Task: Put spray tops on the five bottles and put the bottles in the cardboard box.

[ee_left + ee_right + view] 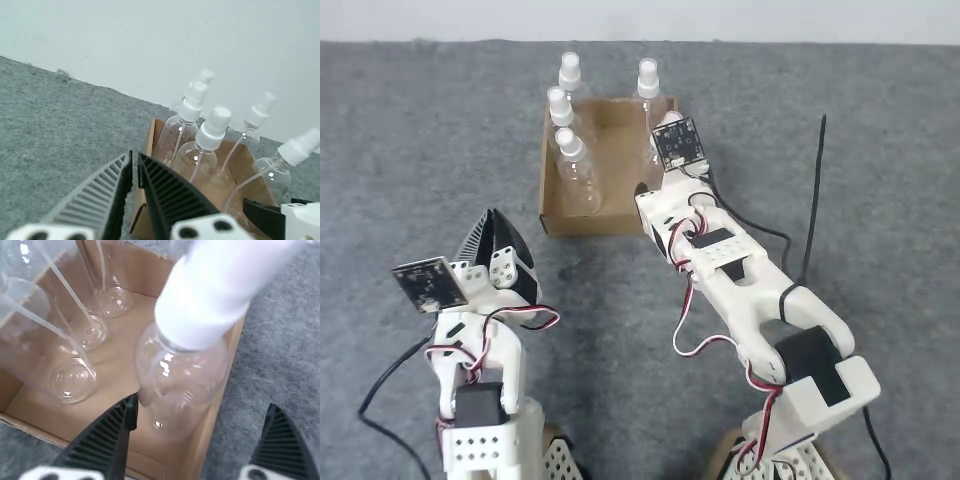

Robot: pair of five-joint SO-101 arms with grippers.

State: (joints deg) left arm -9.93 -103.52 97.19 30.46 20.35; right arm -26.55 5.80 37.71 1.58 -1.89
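Five bottles (197, 160): clear, upright, grouped inside the cardboard box (595, 224); each wears one of the white spray tops (215, 125), with a thin dip tube running down inside.
Box position: on the grey bench (420, 150), toward its far edge, open side up, ahead of both arms and closer to the right arm (740, 270).
Four bottles, high view: two stand along the far side of the box and two more line the wall on the left arm's side.
Fifth bottle (182, 375): stands just beside the box wall on the right arm's side, its base on the box floor; in the high view it is mostly hidden under the right arm's wrist.
Right tool (202, 405): spread wide, hanging over the box with the fifth bottle between its two black fingers; one fingertip is just beside the bottle and the other is well apart from it. I cannot tell whether the nearer one touches, and nothing is gripped.
Left tool (135, 157): fingers brought together to a thin slit, holding nothing, off the bench and short of the box, pointing toward it.
Left arm (480, 350): folded back near its base, well apart from the box.
Surroundings: a black cable (815, 200) lies on the bench beside the right arm; a white wall (150, 40) rises behind the box.
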